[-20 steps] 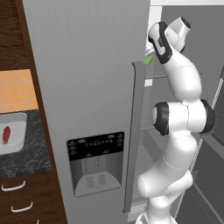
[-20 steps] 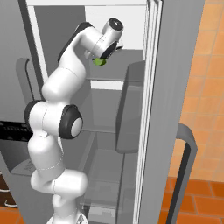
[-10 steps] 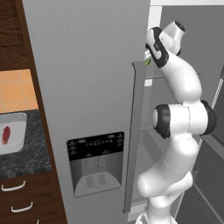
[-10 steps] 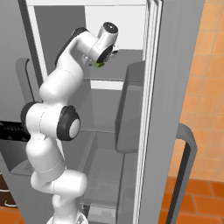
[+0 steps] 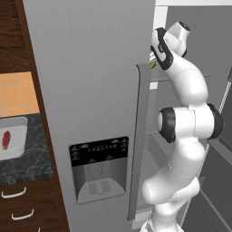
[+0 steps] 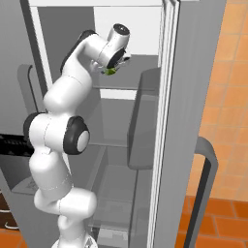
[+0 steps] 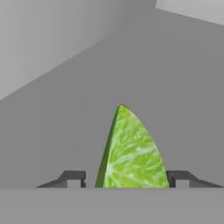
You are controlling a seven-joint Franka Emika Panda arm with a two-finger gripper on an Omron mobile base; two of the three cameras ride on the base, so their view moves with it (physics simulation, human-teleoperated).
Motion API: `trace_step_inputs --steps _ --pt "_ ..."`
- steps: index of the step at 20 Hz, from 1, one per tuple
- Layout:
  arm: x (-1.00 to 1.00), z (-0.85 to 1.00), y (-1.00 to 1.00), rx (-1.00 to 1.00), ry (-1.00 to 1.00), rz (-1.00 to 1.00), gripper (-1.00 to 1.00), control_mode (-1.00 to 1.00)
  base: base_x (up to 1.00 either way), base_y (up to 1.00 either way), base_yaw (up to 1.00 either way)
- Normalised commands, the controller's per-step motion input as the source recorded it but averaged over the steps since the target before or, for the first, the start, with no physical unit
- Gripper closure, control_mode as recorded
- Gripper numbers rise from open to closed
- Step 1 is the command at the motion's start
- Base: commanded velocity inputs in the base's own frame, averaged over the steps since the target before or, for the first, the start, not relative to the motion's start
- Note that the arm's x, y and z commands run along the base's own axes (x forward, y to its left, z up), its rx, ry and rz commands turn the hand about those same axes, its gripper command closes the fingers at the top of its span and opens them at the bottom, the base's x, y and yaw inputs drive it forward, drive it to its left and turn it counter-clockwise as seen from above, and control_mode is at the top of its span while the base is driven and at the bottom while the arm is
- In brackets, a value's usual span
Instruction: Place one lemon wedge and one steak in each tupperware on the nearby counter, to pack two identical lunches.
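Tool [image 7: 124, 177] is up at a fridge shelf [image 6: 131, 87], its 2 fingertips [image 7: 70, 178] flanking the lemon wedge [image 7: 131, 151] with slim gaps each side, so cannot tell if it is clamped yet; likely reaching in here since the wedge is stored there. Wedge stands point-up between the tips; far off on the table [image 5: 27, 163], 1 tupperware [image 5: 20, 124] holds 1 steak [image 5: 6, 139].

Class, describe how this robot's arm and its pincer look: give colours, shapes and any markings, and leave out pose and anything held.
The arm is glossy white, built of rounded, tube-like segments joined by bulging dark, near-black joint rings with white end caps. No cables or markings show. The pincer ends in two small, dark grey, blocky finger tips.
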Motion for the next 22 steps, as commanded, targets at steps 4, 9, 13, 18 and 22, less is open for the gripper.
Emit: trace_step_inputs --steps 4,9,13,18,22 --pt "-0.25 -0.40 0.10 0.00 0.00 0.00 1.00 -1.00 0.00 0.00 0.00" --pt "-0.91 -0.25 0.18 -0.01 -0.16 0.00 1.00 -1.00 0.00 0.00 0.00" --pt "-1.00 -0.01 0.06 -0.06 -0.23 -0.02 1.00 -1.00 0.00 0.00 0.00" --pt "-1.00 -0.04 0.18 -0.06 -0.09 -0.06 1.00 -1.00 0.00 0.00 0.00" --pt "-1.00 0.03 0.22 -0.01 0.16 -0.12 1.00 -1.00 0.00 0.00 0.00"
